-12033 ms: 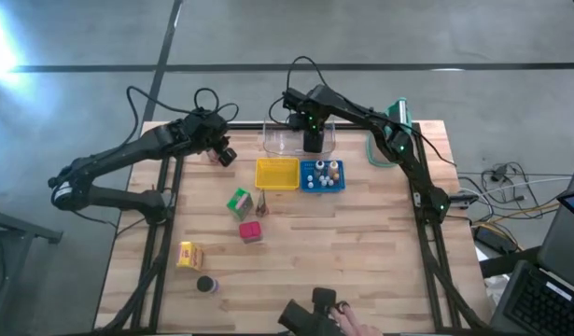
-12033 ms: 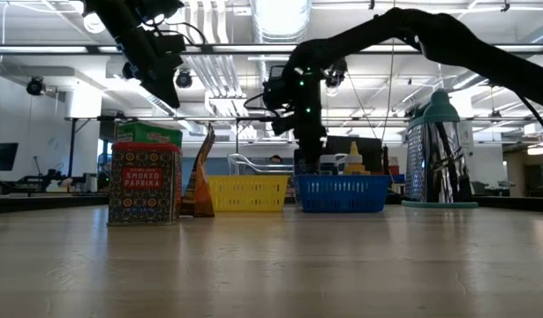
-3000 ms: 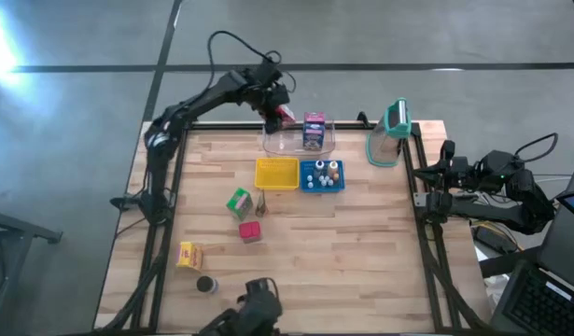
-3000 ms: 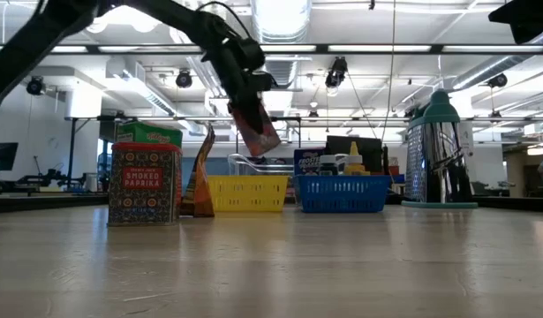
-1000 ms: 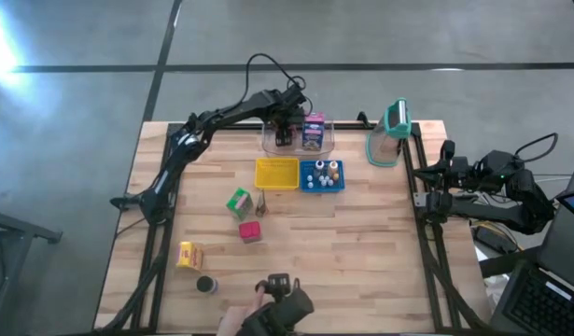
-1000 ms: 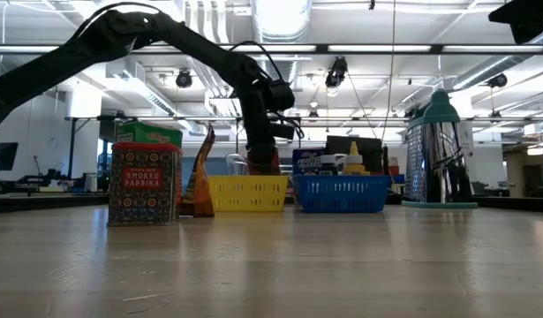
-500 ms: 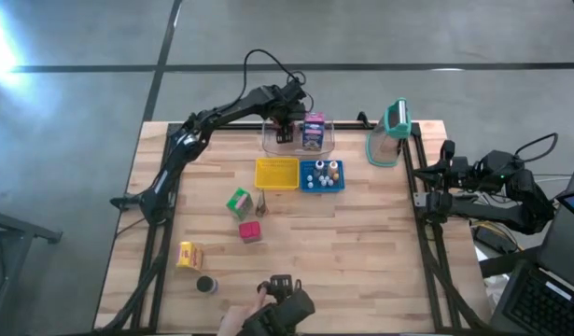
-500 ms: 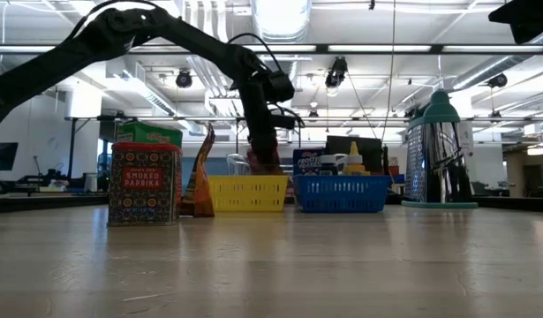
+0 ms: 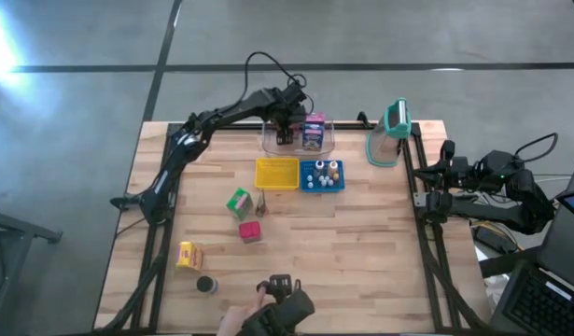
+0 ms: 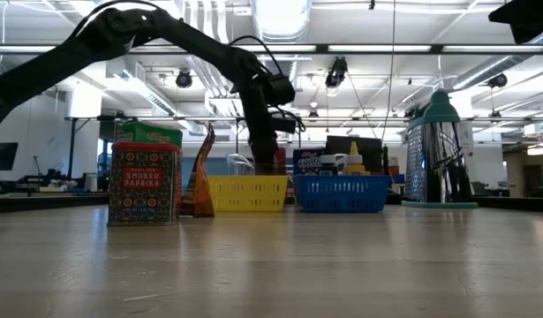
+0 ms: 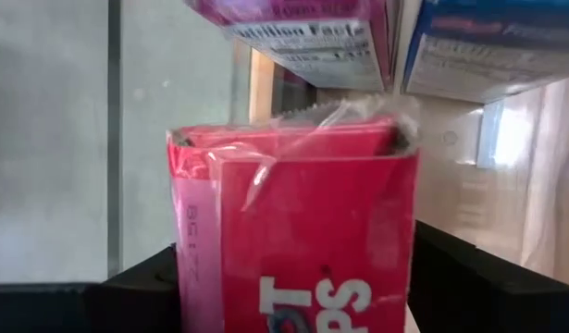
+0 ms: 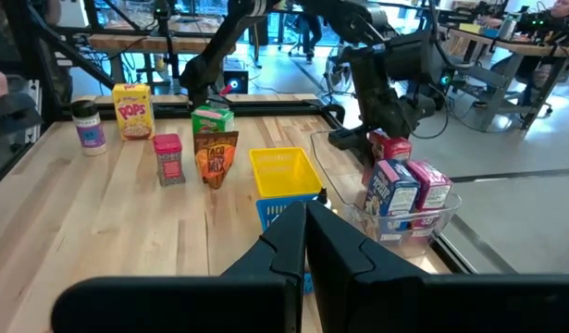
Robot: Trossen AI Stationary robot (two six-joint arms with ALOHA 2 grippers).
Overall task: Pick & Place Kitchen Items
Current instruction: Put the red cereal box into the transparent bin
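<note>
My left gripper (image 9: 285, 136) reaches down into the clear bin (image 9: 299, 142) at the table's far edge and is shut on a red carton (image 11: 303, 231). A pink carton (image 9: 314, 126) and a blue one (image 12: 384, 196) stand in the same bin, right beside it. On the table stand a green carton (image 9: 238, 201), a brown pouch (image 9: 262, 203), a red tin (image 9: 251, 231), a yellow carton (image 9: 189, 254) and a dark jar (image 9: 206, 285). My right gripper (image 12: 305, 231) is shut, with nothing in it, pulled back off the table's right edge. My left gripper has the red carton between its two fingers (image 11: 136, 287), one on each of two opposite sides (image 11: 187, 254). The fingers slant down from above, coming from the table's left. The carton stands upright in the clear bin (image 12: 388, 148); its lower end is hidden.
A yellow basket (image 9: 276, 173) and a blue basket (image 9: 322, 175) with small bottles sit just in front of the bin. A metal grater with a teal top (image 9: 391, 131) stands at the far right. A person's hand (image 9: 268, 315) holds a dark device at the near edge.
</note>
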